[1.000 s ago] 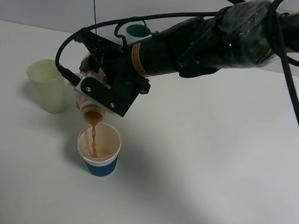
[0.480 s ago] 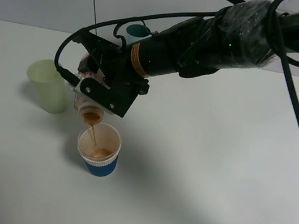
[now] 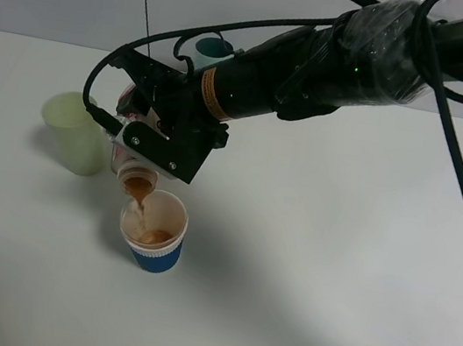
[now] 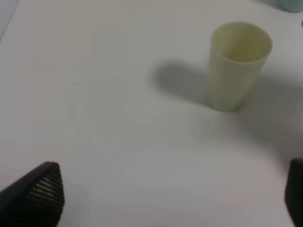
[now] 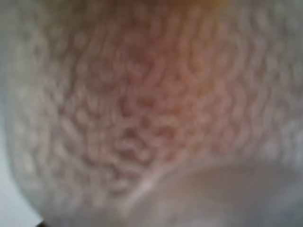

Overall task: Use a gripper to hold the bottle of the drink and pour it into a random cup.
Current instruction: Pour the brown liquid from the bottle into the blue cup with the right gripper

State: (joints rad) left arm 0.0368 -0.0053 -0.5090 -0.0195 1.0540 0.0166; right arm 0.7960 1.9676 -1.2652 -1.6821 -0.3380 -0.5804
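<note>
My right gripper [image 3: 155,138] has reached across to the left half of the table and is shut on the bottle [image 3: 131,159]. The bottle is tipped mouth-down just above the cup [image 3: 153,233]. A thin stream of brown drink [image 3: 141,204] runs from the bottle's mouth into the cup, where brown liquid has pooled. The cup is short, with a whitish upper part and a blue bottom band. In the right wrist view the bottle [image 5: 142,118] fills the frame as a pinkish blur. My left gripper [image 4: 168,196] hangs open over bare table, holding nothing.
A tall pale-green cup [image 3: 76,132] [image 4: 239,66] stands just left of the bottle. A teal cup [image 3: 213,47] sits behind the right arm near the table's [image 3: 331,270] far edge. Black cables loop above the gripper.
The bottle has tipped a little further and its mouth has shifted slightly left. The drink keeps running into the cup, in a thinner stream. The cups have not moved.
</note>
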